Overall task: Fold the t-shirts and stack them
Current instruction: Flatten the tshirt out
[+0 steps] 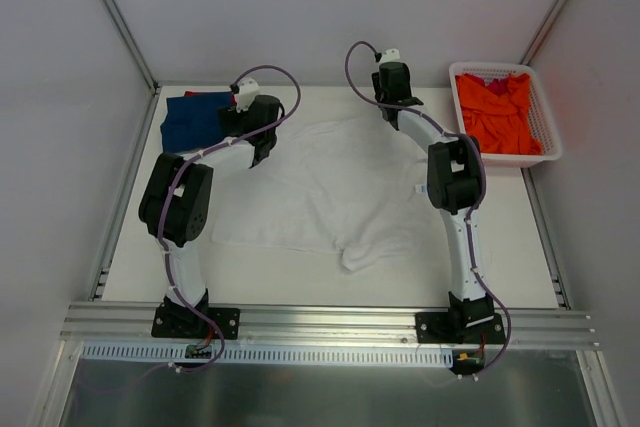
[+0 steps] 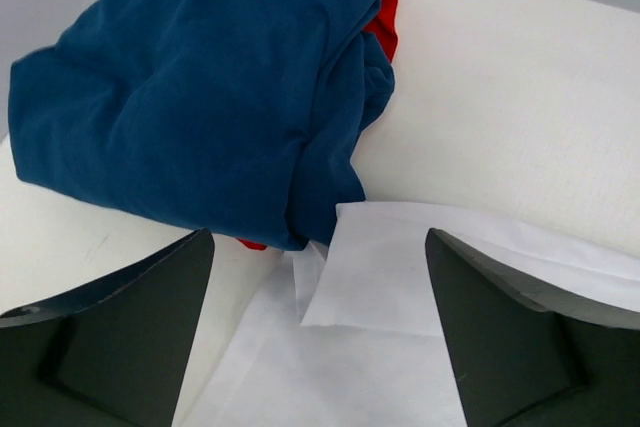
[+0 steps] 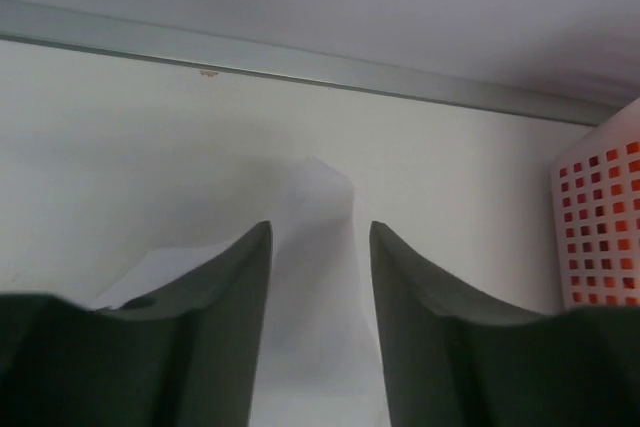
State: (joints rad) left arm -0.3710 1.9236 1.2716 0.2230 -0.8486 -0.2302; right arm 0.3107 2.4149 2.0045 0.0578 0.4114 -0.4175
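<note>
Done so far: the dark blue cloth t-shirt (image 1: 195, 119) lies bundled in the far left corner of the white table (image 1: 250, 272), on top of the red cloth t-shirt (image 2: 388, 7), of which only a strip of edge shows. I judge these two folded and stacked, though the blue one looks lumpy rather than flat.
In hand: the white cloth t-shirt (image 1: 340, 187) is spread over the middle of the table, between my two arms.
Left to do: fold the white shirt and add it to the pile; then the orange cloth t-shirt (image 1: 497, 112), which sits crumpled in the white plastic lattice basket (image 1: 543, 122) at the far right. Roughly halfway, by my estimate.
Look of the white shirt: mostly flat but wrinkled, with a bunched lump at its near edge and one corner doubled over just beside the blue shirt.
My left pincer (image 2: 318, 234): fingers wide apart, low over that doubled-over corner, gripping nothing.
My right pincer (image 3: 320, 227): fingers apart at the shirt's far edge, with a peak of white cloth showing in the gap; not pressed onto it.
Next, as I judge it: both pincers need to close on the far edge.
</note>
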